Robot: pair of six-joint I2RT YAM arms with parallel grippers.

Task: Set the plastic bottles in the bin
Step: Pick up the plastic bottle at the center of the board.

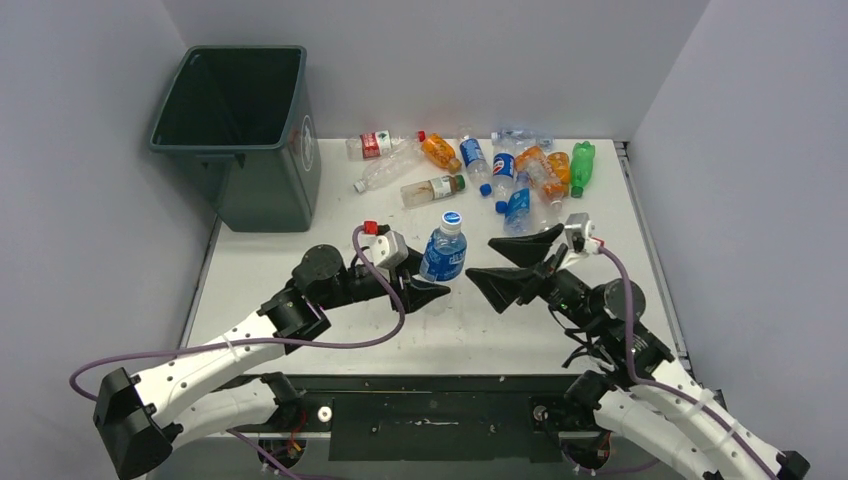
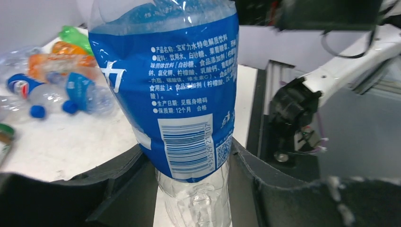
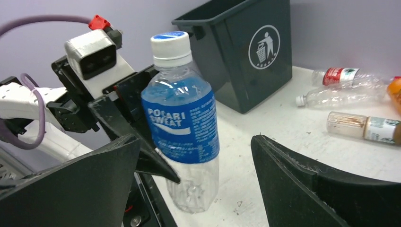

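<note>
The left arm point(image 1: 225, 352) is raised well above the worktop point(image 1: 260, 280), elbow bent, forearm stretched toward the middle, wrist level. The left fingers point(image 1: 433, 280) are clamped on the clear lower part of a blue-labelled bottle point(image 1: 443, 250), which stands upright between them, white cap on top. The right arm point(image 1: 640, 350) reaches in from the other side, forearm angled inward, wrist turned toward the bottle. The right fingers point(image 1: 481, 258) are spread wide apart, their tips just beside the bottle without touching it. Beyond both sets of fingers a heap of other bottles point(image 1: 500, 170) lies on the worktop. The bin point(image 1: 268, 190) stands well off to the far left of the left fingers, mouth upward
</note>
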